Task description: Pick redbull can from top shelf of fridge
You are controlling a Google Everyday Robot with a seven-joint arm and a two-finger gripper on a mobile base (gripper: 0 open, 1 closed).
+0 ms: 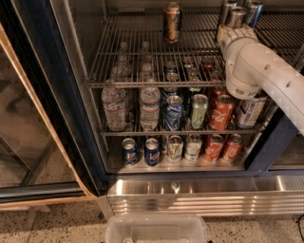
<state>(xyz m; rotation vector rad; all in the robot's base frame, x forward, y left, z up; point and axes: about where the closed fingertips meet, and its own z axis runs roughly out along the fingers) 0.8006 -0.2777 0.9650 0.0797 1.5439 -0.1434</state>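
Observation:
Three redbull cans stand close together at the far right back of the top shelf [142, 57] of the fridge [71, 109]: one on the left [226, 9], one in front [236, 17], one on the right [254, 10]. My gripper [232, 29] is at the end of the white arm, which reaches in from the right over the top shelf. It sits right in front of the cans, and the wrist hides its tips and the cans' lower parts.
A wider brown-gold can [172, 21] stands at the shelf's back centre. Lower racks hold water bottles [114, 107] and soda cans [221, 111]. The open glass door [28, 123] is at left. A ribbed steel base panel [199, 195] and a clear plastic bin [156, 230] are below.

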